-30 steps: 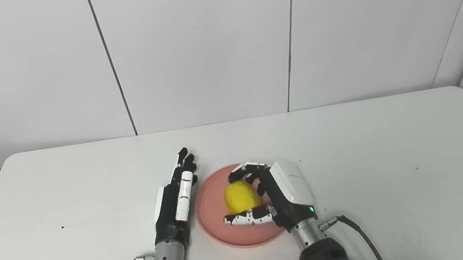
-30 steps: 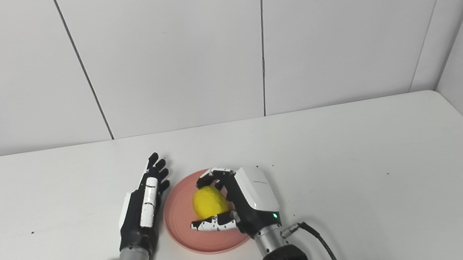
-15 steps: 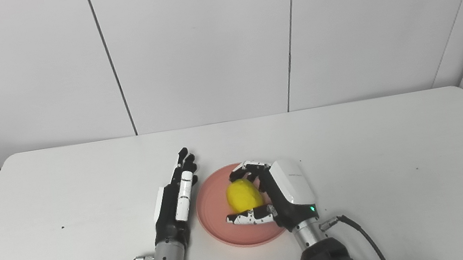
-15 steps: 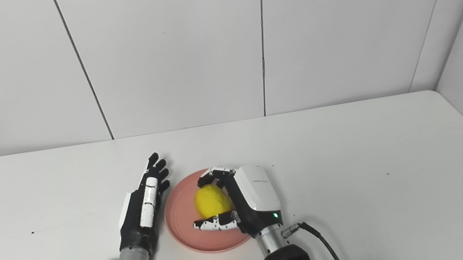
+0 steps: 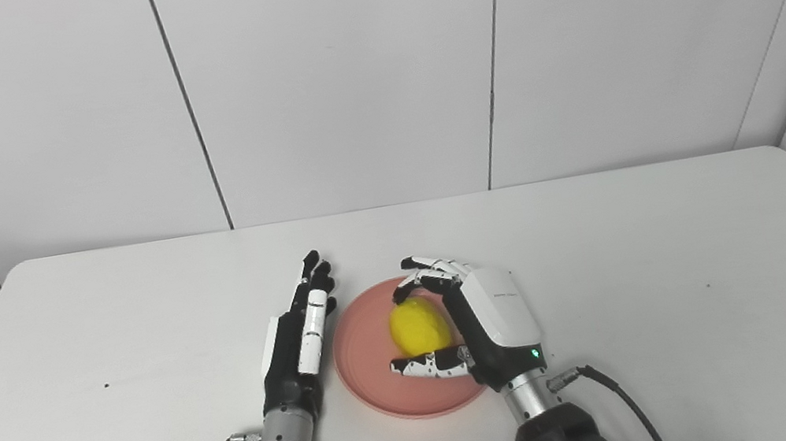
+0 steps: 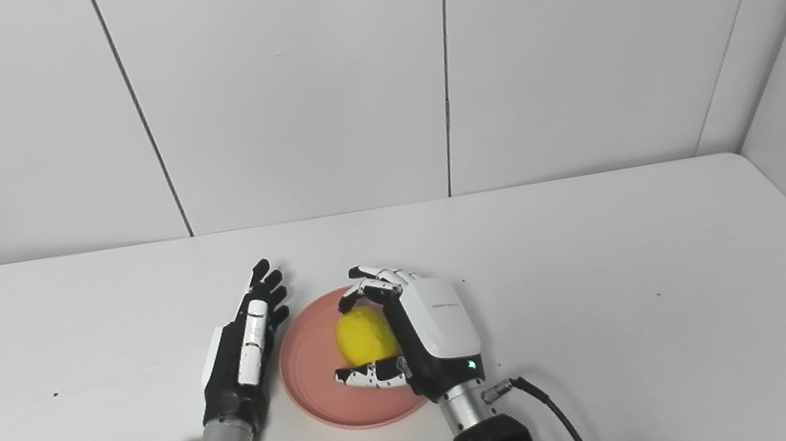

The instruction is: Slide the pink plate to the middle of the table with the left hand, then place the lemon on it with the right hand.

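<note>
One lemon (image 5: pixel 419 325), bright yellow, egg-shaped, with a matte and finely dimpled skin, lying on its side inside the plate with its long axis pointing away from the robot. One pink plate (image 5: pixel 362 345), round and shallow, smooth, with a low raised rim, salmon in tone, placed near the middle of the table (image 5: pixel 684 243) a little toward the robot's side. One table only, white and matte, with rounded corners and a few tiny dark specks. Two hands, both of black parts with white glossy shells. Left hand (image 5: pixel 297 340) flat and stretched on the table just beside the left rim of the plate, fingers straight, close together and pointing away from the robot, holding nothing. Right hand (image 5: pixel 493 315) over the right part of the plate, back shell white and smooth with one small green light (image 5: pixel 535 353); fingers (image 5: pixel 426 264) spread apart and arched loosely above the far end of the lemon, thumb (image 5: pixel 425 365) lying across the plate just below the near end, not clasped around the fruit; impossible to tell whether one dark fingertip touches the peel. One thin black cable (image 5: pixel 622 398) at each wrist, so two in total. Behind the table, plain pale wall panels (image 5: pixel 336 70) divided by thin dark seams.
</note>
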Robot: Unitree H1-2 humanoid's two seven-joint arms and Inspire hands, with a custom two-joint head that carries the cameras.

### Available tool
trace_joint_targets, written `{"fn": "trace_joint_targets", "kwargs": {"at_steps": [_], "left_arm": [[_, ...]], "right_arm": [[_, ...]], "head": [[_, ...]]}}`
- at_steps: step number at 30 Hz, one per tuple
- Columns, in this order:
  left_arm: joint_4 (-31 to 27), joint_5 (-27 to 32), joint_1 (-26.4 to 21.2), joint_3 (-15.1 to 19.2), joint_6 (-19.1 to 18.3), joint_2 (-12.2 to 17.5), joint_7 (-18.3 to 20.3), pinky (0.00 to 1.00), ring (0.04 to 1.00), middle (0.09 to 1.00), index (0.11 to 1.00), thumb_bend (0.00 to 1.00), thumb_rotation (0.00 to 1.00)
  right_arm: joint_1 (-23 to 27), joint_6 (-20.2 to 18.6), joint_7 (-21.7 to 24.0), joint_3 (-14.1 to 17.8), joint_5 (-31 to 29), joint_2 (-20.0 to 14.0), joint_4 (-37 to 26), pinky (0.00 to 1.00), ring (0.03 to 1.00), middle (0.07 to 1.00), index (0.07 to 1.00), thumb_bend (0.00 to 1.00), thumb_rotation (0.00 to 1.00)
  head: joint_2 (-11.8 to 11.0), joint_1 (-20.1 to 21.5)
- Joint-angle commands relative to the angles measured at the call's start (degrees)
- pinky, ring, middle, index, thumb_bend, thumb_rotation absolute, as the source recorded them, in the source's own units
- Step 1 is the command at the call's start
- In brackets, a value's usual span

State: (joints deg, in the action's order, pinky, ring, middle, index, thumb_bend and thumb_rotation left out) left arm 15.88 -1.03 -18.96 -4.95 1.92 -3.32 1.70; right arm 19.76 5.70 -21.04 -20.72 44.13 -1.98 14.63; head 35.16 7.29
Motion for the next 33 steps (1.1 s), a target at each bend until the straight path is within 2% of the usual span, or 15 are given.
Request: {"fn": "trace_joint_targets", "kwargs": {"at_steps": [1, 2, 10, 16, 19, 22, 25, 27, 30, 33], "left_arm": [[0.3, 0.4, -0.7, -0.4, 0.2, -0.7, 0.8, 0.93, 0.952, 0.961, 0.959, 0.53, 1.00], [0.3, 0.4, -0.7, -0.5, 0.1, -0.7, 0.9, 0.93, 0.950, 0.962, 0.960, 0.53, 1.00], [0.5, 0.2, -0.8, -0.5, -0.2, -0.7, 0.8, 0.92, 0.946, 0.961, 0.957, 0.54, 1.00], [0.3, 0.2, -0.8, -0.5, -0.5, -0.6, 0.9, 0.94, 0.954, 0.965, 0.964, 0.54, 1.00], [0.6, 0.3, -0.9, -0.4, -0.4, -0.6, 0.9, 0.95, 0.956, 0.966, 0.966, 0.55, 1.00], [0.2, 0.2, -0.8, -0.4, -0.8, -0.6, 0.7, 0.94, 0.954, 0.964, 0.963, 0.55, 1.00], [0.0, 0.0, -0.8, -0.4, -0.8, -0.6, 0.5, 0.94, 0.952, 0.961, 0.960, 0.54, 1.00], [-0.1, 0.1, -0.7, -0.4, -0.8, -0.6, 0.6, 0.94, 0.949, 0.962, 0.960, 0.54, 1.00], [-0.2, 0.2, -0.7, -0.3, -1.0, -0.6, 0.7, 0.94, 0.948, 0.963, 0.963, 0.54, 1.00], [-0.2, 0.0, -0.7, -0.4, -1.0, -0.7, 0.4, 0.94, 0.946, 0.963, 0.963, 0.54, 1.00]], "right_arm": [[1.4, 1.6, -0.6, 0.1, 0.3, -0.2, -2.1, 0.87, 0.846, 0.830, 0.739, 0.60, 0.29], [1.4, 1.8, -0.8, 0.0, 0.5, -0.3, -2.1, 0.89, 0.851, 0.834, 0.751, 0.60, 0.33], [1.8, 3.4, -3.0, -0.1, 0.6, -0.7, -1.0, 0.90, 0.910, 0.909, 0.754, 0.65, 0.43], [1.6, 4.1, -1.0, 0.1, -1.9, -0.9, -1.7, 0.95, 0.950, 0.939, 0.806, 0.65, 0.49], [1.4, 4.3, -0.2, 0.2, -3.2, -0.9, -2.1, 0.97, 0.968, 0.955, 0.849, 0.64, 0.60], [1.2, 5.7, -0.3, 0.7, -5.3, -0.7, -2.1, 0.97, 0.964, 0.952, 0.870, 0.63, 0.64], [0.7, 7.0, 0.0, 1.9, -8.5, -0.1, -1.8, 0.97, 0.961, 0.951, 0.910, 0.65, 0.79], [0.6, 7.5, 0.1, 2.5, -9.7, 0.1, -1.4, 0.94, 0.959, 0.955, 0.940, 0.63, 0.89], [0.4, 8.6, 0.4, 3.1, -11.5, 0.0, -0.6, 0.92, 0.963, 0.963, 0.959, 0.63, 0.96], [-0.1, 9.9, 1.6, 4.4, -16.0, 0.7, -0.1, 0.92, 0.970, 0.972, 0.967, 0.62, 0.99]], "head": [[-0.1, 0.0], [-0.1, 0.0], [-0.1, 0.0], [0.0, 0.0], [0.0, 0.0], [0.0, 0.0], [0.1, 0.0], [0.1, 0.0], [0.2, 0.0], [0.2, -0.1]]}}
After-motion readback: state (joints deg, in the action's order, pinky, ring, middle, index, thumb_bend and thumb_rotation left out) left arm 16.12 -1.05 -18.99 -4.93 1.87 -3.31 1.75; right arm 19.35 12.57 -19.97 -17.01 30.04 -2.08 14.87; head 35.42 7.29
